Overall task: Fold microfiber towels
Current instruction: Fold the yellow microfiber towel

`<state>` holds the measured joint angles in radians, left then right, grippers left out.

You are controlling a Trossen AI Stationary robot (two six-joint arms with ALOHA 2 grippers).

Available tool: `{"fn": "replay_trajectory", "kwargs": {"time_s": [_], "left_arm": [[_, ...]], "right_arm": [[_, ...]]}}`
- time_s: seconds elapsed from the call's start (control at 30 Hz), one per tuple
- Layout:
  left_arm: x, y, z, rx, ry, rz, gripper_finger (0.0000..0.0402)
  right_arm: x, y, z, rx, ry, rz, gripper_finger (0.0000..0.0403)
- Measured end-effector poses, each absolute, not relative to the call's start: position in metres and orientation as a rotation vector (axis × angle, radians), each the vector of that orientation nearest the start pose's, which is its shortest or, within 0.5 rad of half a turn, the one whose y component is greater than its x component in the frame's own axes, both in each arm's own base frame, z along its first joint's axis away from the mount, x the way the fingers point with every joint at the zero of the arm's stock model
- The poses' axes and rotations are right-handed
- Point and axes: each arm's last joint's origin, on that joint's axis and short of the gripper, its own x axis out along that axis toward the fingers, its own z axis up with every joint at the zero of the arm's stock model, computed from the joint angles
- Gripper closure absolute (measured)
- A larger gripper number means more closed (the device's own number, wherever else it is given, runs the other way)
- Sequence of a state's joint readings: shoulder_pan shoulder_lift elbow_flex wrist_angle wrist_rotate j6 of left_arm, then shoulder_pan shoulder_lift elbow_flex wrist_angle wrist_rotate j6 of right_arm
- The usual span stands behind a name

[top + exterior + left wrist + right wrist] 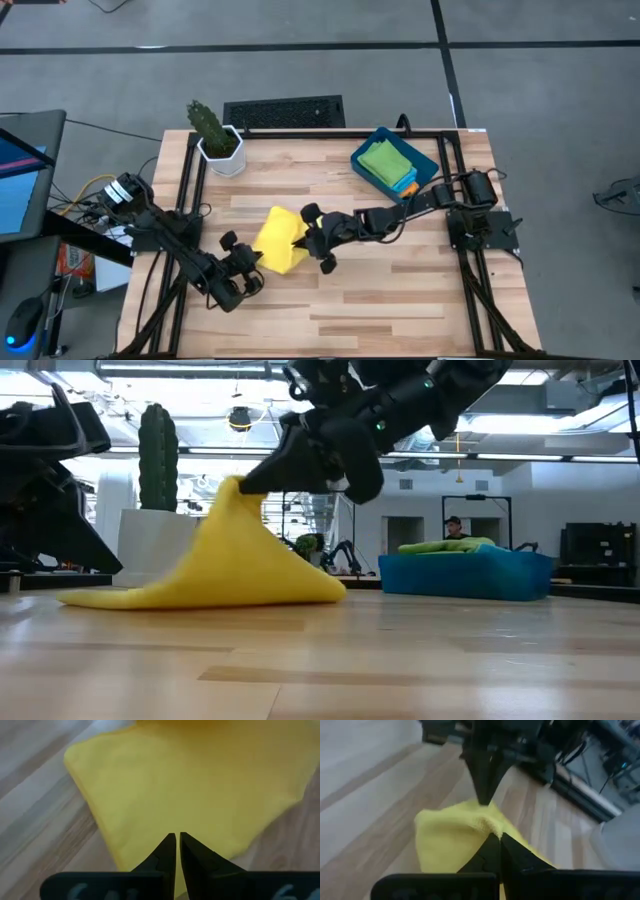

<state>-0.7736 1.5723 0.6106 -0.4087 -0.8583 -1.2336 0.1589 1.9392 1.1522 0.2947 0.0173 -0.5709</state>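
Yellow towel (279, 243) is pinched by the closed right gripper; its underside is hidden.

Grey floor (300, 60) with dark seam lines all around the light wood counter (380, 290). Beyond it there's a bright, open room with ceiling lights (240, 418) and a person (455, 528) way back.

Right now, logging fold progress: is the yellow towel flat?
No. The right gripper lifts one corner of the yellow towel into a peak.
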Motion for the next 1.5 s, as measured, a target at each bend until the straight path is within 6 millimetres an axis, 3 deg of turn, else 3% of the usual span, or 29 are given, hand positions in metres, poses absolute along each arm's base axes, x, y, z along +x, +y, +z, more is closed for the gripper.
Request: {"fn": "replay_trajectory", "kwargs": {"time_s": [0.4,0.57,0.87,1.17,1.33,1.5], "left_arm": [[0.177,-0.129,0.096,-0.241,0.634,0.528,0.0384],[0.180,-0.122,0.092,-0.253,0.613,0.500,0.0384],[0.201,-0.108,0.095,-0.222,0.656,0.421,0.0384],[0.239,-0.102,0.075,-0.235,0.578,0.292,0.0399],[0.244,-0.104,0.080,-0.181,0.581,0.290,0.0401],[0.237,-0.105,0.098,-0.265,0.625,0.239,0.0401]], "right_arm": [[0.420,0.063,0.158,-0.594,0.393,0.299,0.0381],[0.431,0.065,0.164,-0.593,0.358,0.289,0.0379],[0.437,0.063,0.170,-0.591,0.338,0.273,0.0381],[0.436,0.062,0.167,-0.602,0.380,0.237,0.0376],[0.433,0.062,0.162,-0.595,0.433,0.245,0.0380],[0.434,0.062,0.163,-0.595,0.423,0.244,0.0379]]}}
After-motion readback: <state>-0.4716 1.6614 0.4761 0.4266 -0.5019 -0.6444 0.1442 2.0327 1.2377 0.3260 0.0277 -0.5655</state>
